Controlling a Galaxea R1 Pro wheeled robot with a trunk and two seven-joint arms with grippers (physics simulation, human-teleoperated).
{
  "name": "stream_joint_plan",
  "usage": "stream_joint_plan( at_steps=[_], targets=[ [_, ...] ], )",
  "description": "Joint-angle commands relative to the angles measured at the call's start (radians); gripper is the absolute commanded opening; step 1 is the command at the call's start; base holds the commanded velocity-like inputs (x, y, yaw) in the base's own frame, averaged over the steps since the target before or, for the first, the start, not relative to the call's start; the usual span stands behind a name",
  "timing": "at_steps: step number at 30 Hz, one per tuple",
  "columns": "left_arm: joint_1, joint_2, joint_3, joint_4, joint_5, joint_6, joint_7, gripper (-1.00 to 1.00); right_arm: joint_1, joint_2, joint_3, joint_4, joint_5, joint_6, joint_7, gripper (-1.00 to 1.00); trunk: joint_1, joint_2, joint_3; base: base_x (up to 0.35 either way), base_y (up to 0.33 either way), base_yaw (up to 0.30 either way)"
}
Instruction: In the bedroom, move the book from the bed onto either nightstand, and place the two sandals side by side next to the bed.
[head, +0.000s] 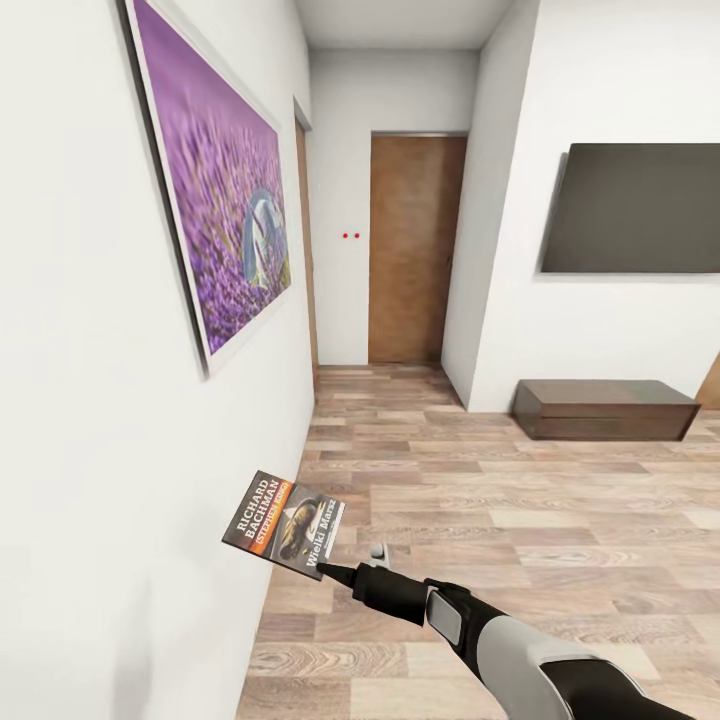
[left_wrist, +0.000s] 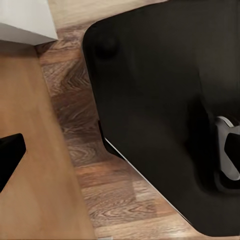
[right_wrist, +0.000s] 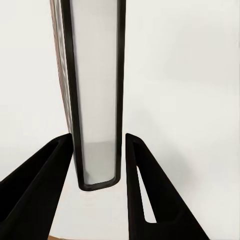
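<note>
In the head view, the right gripper (head: 345, 572) sits at the lower middle of the frame, its fingers closed on a corner of the book (head: 285, 524), which is held out over the wood floor (head: 520, 520) close to the white wall (head: 90, 450) at the left. A purple picture (head: 215, 195) hangs at the upper left, a brown door (head: 415, 250) stands at the far end of the passage, a dark screen (head: 635, 208) is at the upper right and a low dark cabinet (head: 605, 408) stands below it. Neither bed nor nightstand is in sight, so I judge this the carrying step: the book is in hand and the robot must turn and drive to a nightstand before setting it down.

In the left wrist view, a black finger tip (left_wrist: 10, 155) shows at the left edge above the floor and the robot's dark base (left_wrist: 160, 110); I cannot tell whether those fingers are open or closed.

In the right wrist view, the book's edge stands upright between the two black fingers (right_wrist: 150, 200), against the white wall.

No containers appear.
</note>
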Motion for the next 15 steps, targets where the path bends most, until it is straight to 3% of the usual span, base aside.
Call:
stream_joint_plan(
  at_steps=[1,15],
  targets=[
    [0.000,0.000,-0.008,-0.002,0.003,-0.001,0.006,1.00,-0.001,0.000,-0.001,0.000,-0.005,0.011,0.002,-1.00,0.001,-0.002,-0.002,0.113,0.017,0.000],
    [-0.002,-0.003,-0.008,-0.002,-0.001,-0.001,0.010,1.00,-0.001,0.000,-0.001,0.000,-0.005,0.011,0.003,-1.00,0.001,-0.002,-0.002,0.131,-0.032,0.000]
  ],
)
